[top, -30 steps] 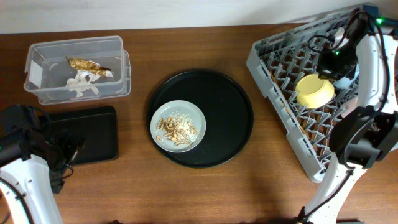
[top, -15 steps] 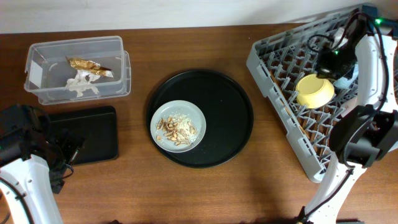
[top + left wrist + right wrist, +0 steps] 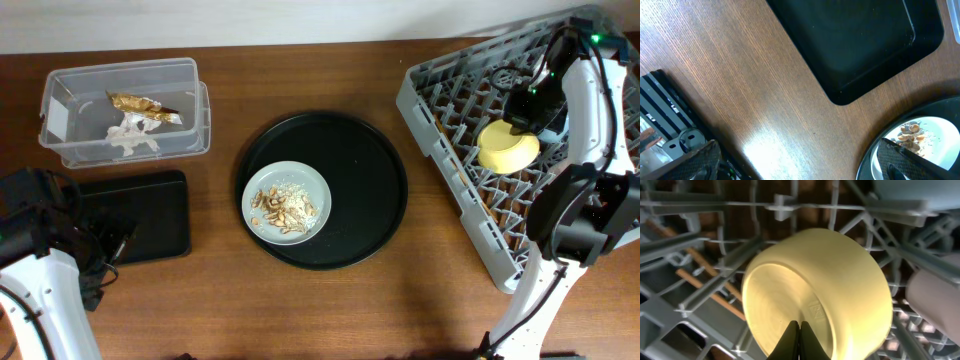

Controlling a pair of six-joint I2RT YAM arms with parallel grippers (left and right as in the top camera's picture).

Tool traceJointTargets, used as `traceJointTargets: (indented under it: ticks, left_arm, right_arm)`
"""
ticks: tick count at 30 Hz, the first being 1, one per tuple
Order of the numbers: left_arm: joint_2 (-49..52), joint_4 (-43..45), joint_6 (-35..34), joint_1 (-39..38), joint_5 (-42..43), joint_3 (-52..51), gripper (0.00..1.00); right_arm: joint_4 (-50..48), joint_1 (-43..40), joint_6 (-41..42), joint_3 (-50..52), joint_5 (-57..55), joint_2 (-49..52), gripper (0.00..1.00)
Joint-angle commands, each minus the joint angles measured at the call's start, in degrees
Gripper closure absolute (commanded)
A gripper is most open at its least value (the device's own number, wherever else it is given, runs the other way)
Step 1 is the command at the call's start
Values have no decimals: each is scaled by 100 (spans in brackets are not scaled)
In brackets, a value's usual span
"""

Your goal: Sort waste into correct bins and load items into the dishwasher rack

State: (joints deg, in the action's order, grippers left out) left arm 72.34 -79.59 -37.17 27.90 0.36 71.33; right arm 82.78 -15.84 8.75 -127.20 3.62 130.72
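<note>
Right wrist: yellow bowl [image 3: 840, 280] btm-up, tilted, on grey rack [image 3: 685, 206].

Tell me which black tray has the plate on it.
The large round black tray mid-table: the pale grey round plate sits on it. The shallow black rectangular tray holds no plate.

Bare counter [image 3: 300, 320] opens along the near edge, narrowing between the round black tray [image 3: 370, 150] and the dishwasher rack [image 3: 425, 130]; inside it, pegs [image 3: 470, 95] and the yellow bowl [image 3: 508, 147] hem the right pincer [image 3: 799, 330].
</note>
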Motion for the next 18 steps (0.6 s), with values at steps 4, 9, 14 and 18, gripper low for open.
traceJointTargets:
  ticks: [4,9,14,18]
  left_arm:
    - [9,7,-57,28,-61,-7,1]
    - [9,7,-57,28,-61,-7,1]
    - [9,7,-57,28,-61,-7,1]
    - [9,7,-57,28,-61,-7,1]
  right_arm:
    - [367,-44,577,-518,-1346,68,96]
    - [608,-42,575,-553,-1670,68,96]
    - [608,-42,503,-614,-1244,46,96]
    - [551,-35,490,-1182,-684,37,95]
